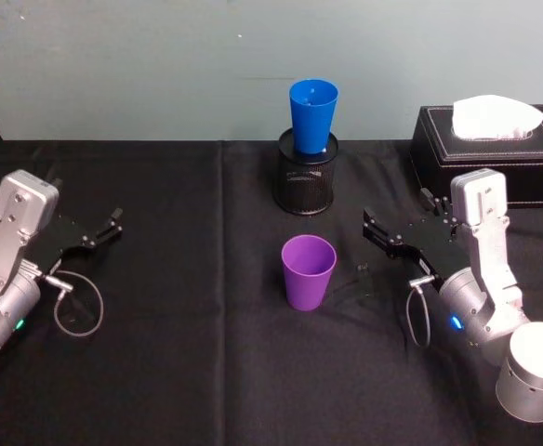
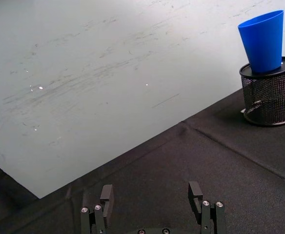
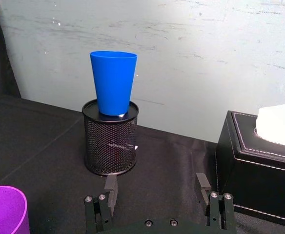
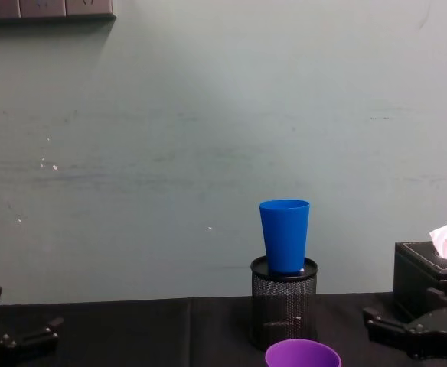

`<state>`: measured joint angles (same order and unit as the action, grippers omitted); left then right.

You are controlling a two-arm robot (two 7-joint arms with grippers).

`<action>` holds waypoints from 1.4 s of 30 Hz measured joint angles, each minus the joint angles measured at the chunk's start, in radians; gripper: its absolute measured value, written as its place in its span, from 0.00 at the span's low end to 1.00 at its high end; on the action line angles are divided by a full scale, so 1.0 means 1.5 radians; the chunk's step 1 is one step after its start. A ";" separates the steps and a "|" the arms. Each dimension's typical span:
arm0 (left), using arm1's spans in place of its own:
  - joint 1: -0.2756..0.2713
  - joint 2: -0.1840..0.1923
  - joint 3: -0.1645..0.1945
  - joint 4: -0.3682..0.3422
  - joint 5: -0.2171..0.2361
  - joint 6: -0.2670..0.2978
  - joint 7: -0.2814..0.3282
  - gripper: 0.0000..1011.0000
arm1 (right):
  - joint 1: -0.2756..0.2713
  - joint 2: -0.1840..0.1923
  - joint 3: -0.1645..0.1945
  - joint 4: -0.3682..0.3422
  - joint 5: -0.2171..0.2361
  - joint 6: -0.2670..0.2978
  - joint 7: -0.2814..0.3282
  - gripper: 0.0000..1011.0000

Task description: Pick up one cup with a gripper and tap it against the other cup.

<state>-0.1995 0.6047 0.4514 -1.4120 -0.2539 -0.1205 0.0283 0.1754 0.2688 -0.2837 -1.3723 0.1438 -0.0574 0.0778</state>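
Purple cup (image 1: 309,270) stands upright and open-mouthed on the black cloth of the table (image 1: 178,372), near the middle of my reach, touching nothing. Straight beyond it, toward the wall, the blue cup (image 1: 312,115) sits upright with its base resting on the flat, closed top of the black mesh pen holder (image 1: 305,184), so it stands higher than the purple one and well apart from it. My right gripper (image 1: 376,233) rests low over the cloth just to the right of the purple cup, its two black fingers spread apart and pointing toward the wall, grasping nothing; from the right wrist view the purple rim shows at a lower corner (image 3: 5,214) while the blue cup and holder lie ahead between the fingers. My left gripper (image 1: 113,224) lies far off on the left side of the table, fingers likewise parted and empty, aimed toward the centre. A black tissue box (image 1: 495,153) with white tissue poking out sits at the back right, behind my right arm.
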 joint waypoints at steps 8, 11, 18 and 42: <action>0.000 0.000 0.000 0.000 0.000 0.000 0.000 0.99 | 0.000 0.000 -0.001 -0.001 0.000 0.000 0.000 0.99; 0.000 0.000 0.000 0.000 0.000 0.000 0.000 0.99 | 0.000 0.000 -0.001 -0.001 0.000 0.000 -0.001 0.99; 0.000 0.000 0.000 0.000 0.000 0.000 0.000 0.99 | 0.000 0.001 -0.002 -0.002 0.000 0.000 -0.001 0.99; 0.000 0.000 0.000 0.000 0.000 0.000 0.000 0.99 | 0.000 0.001 -0.003 -0.002 0.000 0.001 -0.003 0.99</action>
<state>-0.1996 0.6047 0.4514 -1.4120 -0.2539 -0.1205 0.0283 0.1753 0.2707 -0.2875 -1.3758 0.1441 -0.0561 0.0740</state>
